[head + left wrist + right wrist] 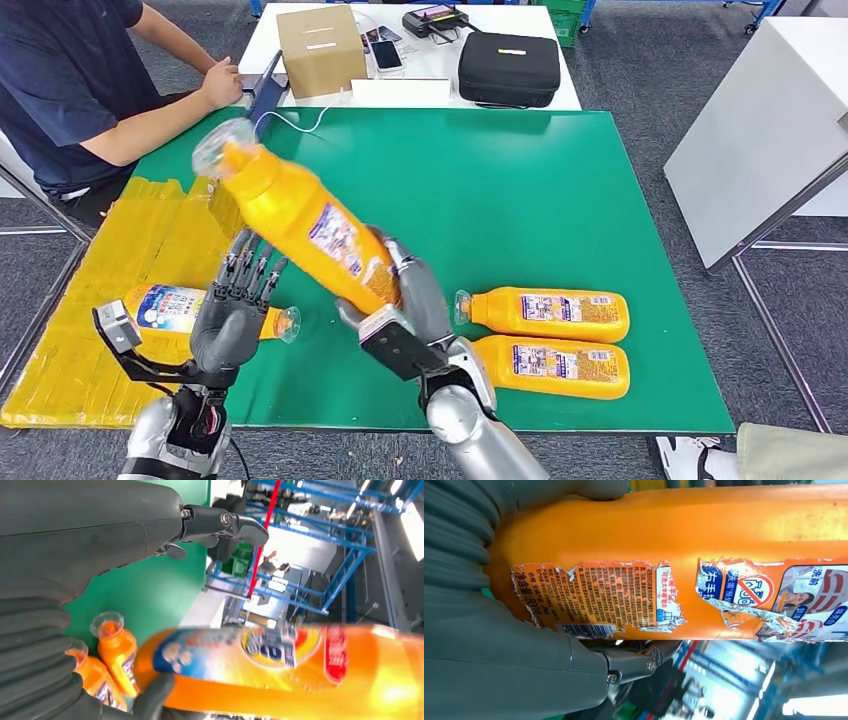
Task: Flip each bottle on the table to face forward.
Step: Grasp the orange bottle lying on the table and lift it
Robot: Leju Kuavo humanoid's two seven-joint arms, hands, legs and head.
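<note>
the right hand [405, 305] is gripping the base end of a big orange plastic bottle with a clear cap [290, 210], holding it up off the green bench [520, 190] at a slant, cap end pointing up and away toward the person in the dark shirt [70, 80] sitting at the bench's far left corner. in the right wrist view the fingers [634, 662] are wrapping under the bottle's body [664, 540], and the torn back label with small print is facing the camera. in the left wrist view the same bottle [300, 665] is crossing the frame with its colourful front label showing.

the left hand [235, 310] is holding nothing, fingers spread and pointing up, just beside the raised bottle's lower half. it's hovering over a second orange bottle lying on its side [175, 308] at the bench's left edge, partly on the yellow taped sheet [90, 300] on the bench, cap pointing right.

two more orange bottles are lying side by side near the bench's front right: the farther one [545, 313] and the nearer one [550, 365], touching or nearly so, caps pointing left, labels up.

past the bench's far edge a white table [420, 92] is carrying a cardboard box [320, 48] and a black zip case [508, 68].
</note>
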